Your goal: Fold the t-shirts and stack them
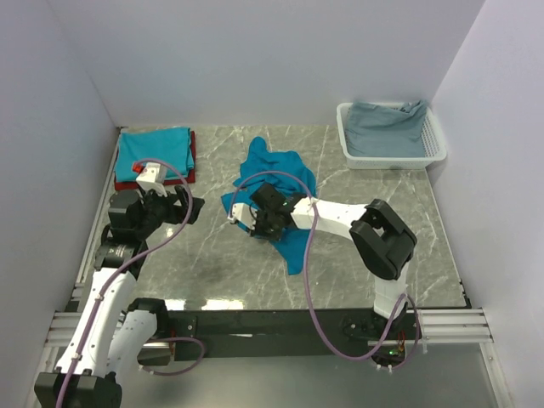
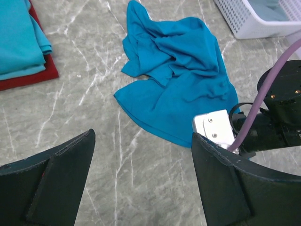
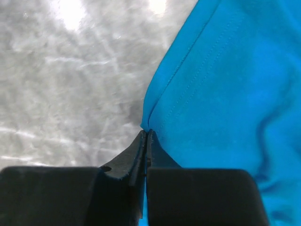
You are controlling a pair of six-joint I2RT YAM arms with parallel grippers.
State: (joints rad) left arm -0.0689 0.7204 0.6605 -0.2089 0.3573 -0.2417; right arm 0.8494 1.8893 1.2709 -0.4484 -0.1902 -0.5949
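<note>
Our right gripper (image 3: 146, 134) is clamped shut on the hemmed corner of the crumpled teal t-shirt (image 3: 225, 89), which spreads ahead and right of its tips. We should pull gently, keeping that hem taut. Our left gripper (image 2: 143, 141) gapes wide and empty, the shirt lying beyond its fingers.

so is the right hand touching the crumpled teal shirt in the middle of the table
Touching. The right wrist view shows the right hand shut, with the hemmed corner of the crumpled teal shirt pinched at its tips.
</note>
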